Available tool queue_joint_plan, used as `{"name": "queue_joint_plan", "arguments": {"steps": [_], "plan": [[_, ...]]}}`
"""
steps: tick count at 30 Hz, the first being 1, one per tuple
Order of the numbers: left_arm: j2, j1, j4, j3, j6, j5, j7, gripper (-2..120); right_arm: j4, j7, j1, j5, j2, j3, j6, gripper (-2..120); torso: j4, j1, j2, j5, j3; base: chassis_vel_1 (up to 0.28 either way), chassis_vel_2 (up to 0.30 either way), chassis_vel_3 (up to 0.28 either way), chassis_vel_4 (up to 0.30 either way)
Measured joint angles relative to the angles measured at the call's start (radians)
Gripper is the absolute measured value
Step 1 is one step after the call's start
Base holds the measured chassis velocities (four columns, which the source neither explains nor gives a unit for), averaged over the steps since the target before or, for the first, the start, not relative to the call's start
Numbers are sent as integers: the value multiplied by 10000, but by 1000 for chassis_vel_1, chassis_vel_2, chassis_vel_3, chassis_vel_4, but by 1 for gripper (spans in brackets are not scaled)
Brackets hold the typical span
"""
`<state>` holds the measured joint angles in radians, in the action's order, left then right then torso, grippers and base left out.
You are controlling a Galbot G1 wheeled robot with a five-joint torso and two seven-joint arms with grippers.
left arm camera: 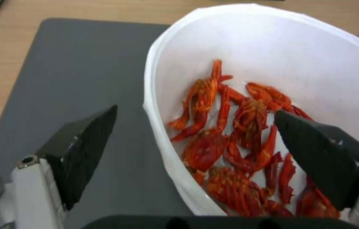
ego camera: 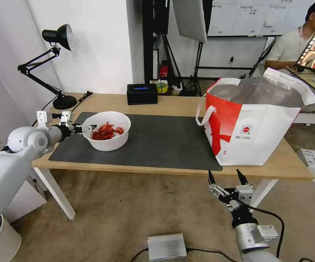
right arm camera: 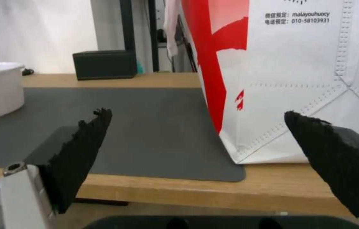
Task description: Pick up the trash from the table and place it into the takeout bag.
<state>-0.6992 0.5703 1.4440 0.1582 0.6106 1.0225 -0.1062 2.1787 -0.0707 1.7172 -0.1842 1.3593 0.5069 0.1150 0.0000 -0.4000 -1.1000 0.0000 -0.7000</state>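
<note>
Left wrist view: the left gripper point(left arm camera: 194, 140) straddles the bowl point(left arm camera: 273, 47) rim, jaws apart, ready to pinch; the right gripper point(ego camera: 227, 178) idles, jaws apart, near the table point(ego camera: 179, 103) edge.

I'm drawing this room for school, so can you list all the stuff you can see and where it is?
Round white plastic bowl of red shells: one, on the mat's left end.
Flat dark grey rectangular mat: one, on the table.
Long light-wood table: one, white legs.
Big white-and-red takeout bag: one, silver lining, standing open on the table's right end.
Black tissue box: one, table's back edge.
Black desk lamp: one, back left corner.
Silver metal box: one, on the floor.
Left gripper: open, its fingers straddling the bowl's rim.
Right gripper: open, below the table's front edge near the bag.
</note>
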Motion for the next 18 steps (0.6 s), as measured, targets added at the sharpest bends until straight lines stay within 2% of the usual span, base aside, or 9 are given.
{"name": "queue_joint_plan", "arguments": {"steps": [15,18], "plan": [[-261,33,-163,-18,-66,-105,-78,100,0,0,0,0,0,0,0,100,-1,0,0,0,0,0,0,0,0],[-313,34,-210,-19,-69,-156,-108,95,0,0,0,0,0,0,0,100,-1,0,0,0,0,0,0,0,0]]}}
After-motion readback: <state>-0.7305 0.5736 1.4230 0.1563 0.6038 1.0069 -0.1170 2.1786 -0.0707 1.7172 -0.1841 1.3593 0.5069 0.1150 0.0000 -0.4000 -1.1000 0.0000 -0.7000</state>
